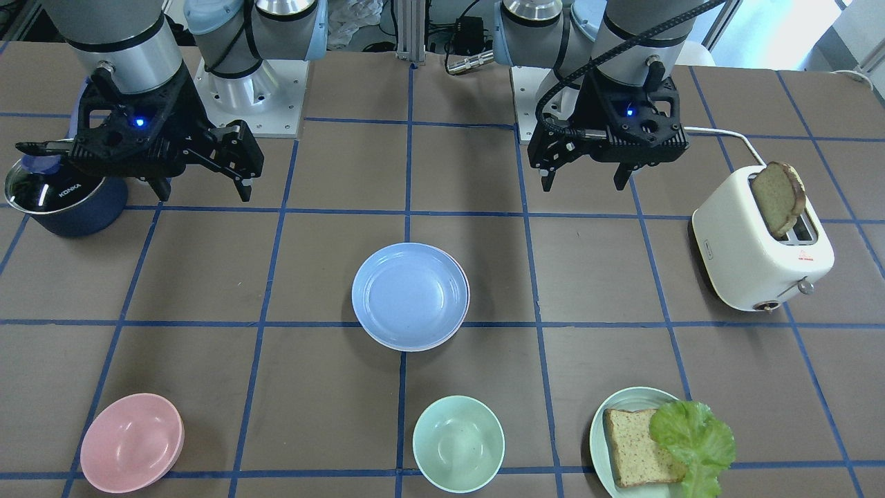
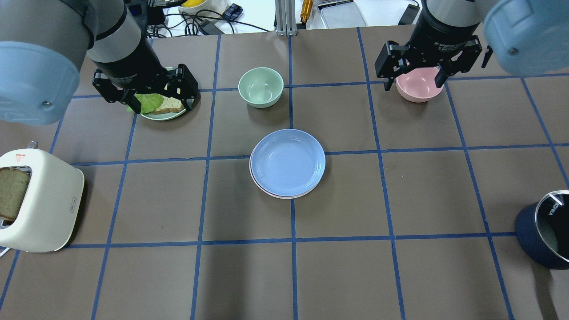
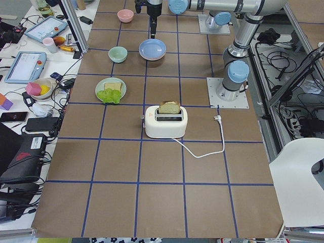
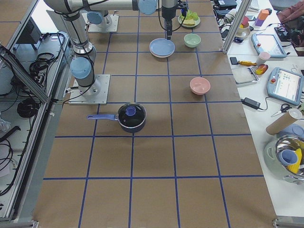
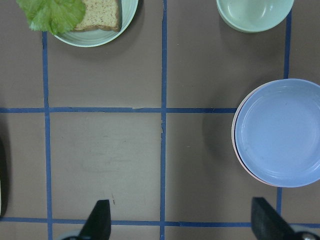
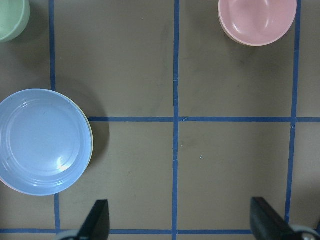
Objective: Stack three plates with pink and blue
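The light blue plate lies on top of a stack at the table's middle. It also shows in the overhead view and in both wrist views. A pale pink plate's rim peeks out under it. A thin cream rim shows at the stack's edge in the right wrist view. My left gripper is open and empty, raised off to one side of the stack. My right gripper is open and empty, raised off to the other side.
A pink bowl, a mint bowl and a pale green plate with bread and lettuce stand along the far edge. A white toaster holding bread is on my left. A dark blue lidded pot is on my right.
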Robot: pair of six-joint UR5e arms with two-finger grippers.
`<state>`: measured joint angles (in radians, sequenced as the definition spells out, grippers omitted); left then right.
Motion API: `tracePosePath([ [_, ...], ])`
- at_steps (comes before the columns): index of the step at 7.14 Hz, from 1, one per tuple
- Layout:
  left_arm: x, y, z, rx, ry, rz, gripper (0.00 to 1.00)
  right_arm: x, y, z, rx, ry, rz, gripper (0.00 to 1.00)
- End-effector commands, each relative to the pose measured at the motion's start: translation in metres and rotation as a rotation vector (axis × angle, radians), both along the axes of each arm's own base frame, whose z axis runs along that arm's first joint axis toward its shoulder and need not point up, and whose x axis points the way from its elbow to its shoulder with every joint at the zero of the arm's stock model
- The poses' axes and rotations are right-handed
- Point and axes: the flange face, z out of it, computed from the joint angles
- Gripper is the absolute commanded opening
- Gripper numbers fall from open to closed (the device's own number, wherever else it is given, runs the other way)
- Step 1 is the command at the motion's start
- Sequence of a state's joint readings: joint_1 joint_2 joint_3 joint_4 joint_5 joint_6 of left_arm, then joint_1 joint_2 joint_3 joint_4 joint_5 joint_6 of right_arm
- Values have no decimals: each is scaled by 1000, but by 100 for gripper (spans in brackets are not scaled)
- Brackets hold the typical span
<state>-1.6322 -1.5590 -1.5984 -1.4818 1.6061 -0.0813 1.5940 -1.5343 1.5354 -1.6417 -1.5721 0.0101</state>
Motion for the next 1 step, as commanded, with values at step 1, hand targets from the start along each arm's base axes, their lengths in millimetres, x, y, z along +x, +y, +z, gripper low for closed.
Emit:
tracePosePath([
  [1,0,0,0,0,0,0,100,1,0,-1,2,0,-1,100],
])
